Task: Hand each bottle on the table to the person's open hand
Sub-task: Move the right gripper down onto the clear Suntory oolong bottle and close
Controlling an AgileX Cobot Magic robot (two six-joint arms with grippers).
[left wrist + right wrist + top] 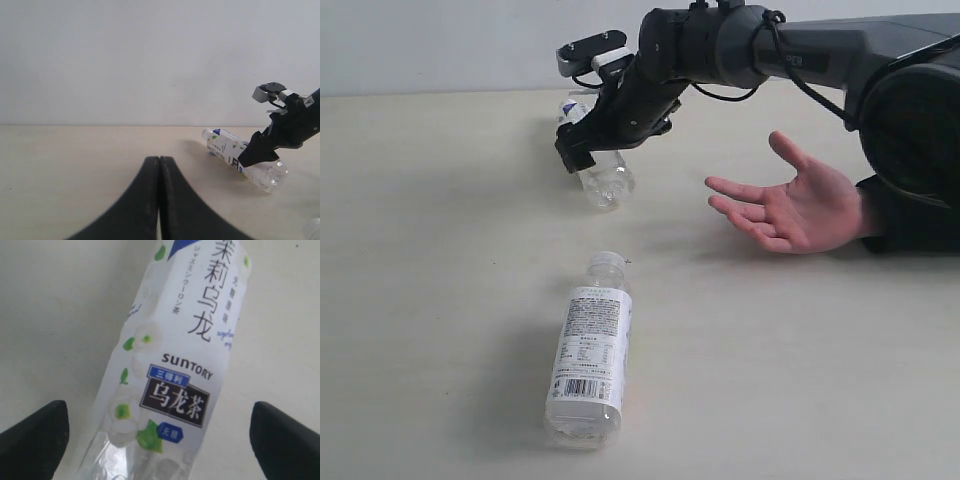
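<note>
Straddling the green-and-white label bottle (170,370), the right end effector (160,440) stands wide open. Right wrist view: both black fingertips (35,437) sit clear of the label on either side, with the table (50,300) visible in each gap. No contact, nothing held. The exterior view does not show that gap; there the arm covers most of this bottle, leaving only its clear base and a bit of the neck end in sight. The bottle lies on its side.

Only the exterior view shows the person's open hand (790,205), palm up, low over the table to the right of that bottle and apart from it. It also shows the white-label bottle (588,350) on its side nearer the camera, white cap pointing away.

Left wrist view: left end effector (159,165) fully closed, fingers pressed together, empty, well apart from the far bottle.
</note>
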